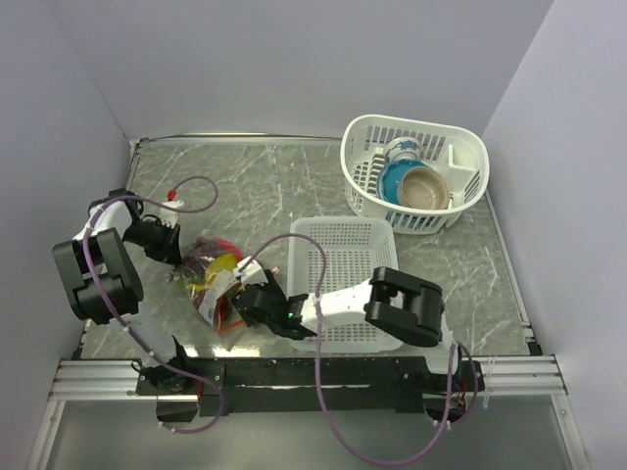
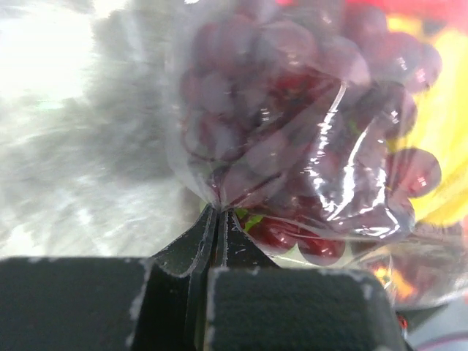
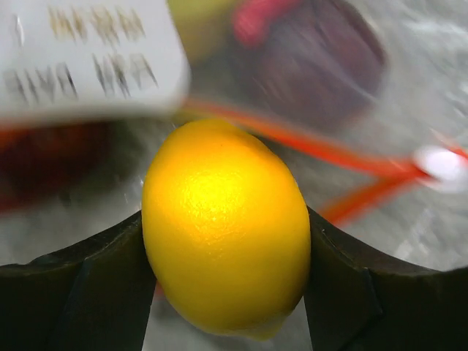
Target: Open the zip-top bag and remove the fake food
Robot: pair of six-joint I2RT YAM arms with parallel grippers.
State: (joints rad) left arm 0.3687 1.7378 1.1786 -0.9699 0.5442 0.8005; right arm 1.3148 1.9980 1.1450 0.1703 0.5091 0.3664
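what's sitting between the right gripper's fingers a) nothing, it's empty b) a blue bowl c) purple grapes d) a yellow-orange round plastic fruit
D: in the right wrist view the yellow-orange round plastic fruit fills the gap of the right gripper and touches both fingers, while the left gripper is pinched shut on the clear crinkly plastic zip-top bag.

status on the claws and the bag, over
Left claw pinching the zip-top bag. Right claw gripping the yellow fruit, grapes inside bag. White basket close by.
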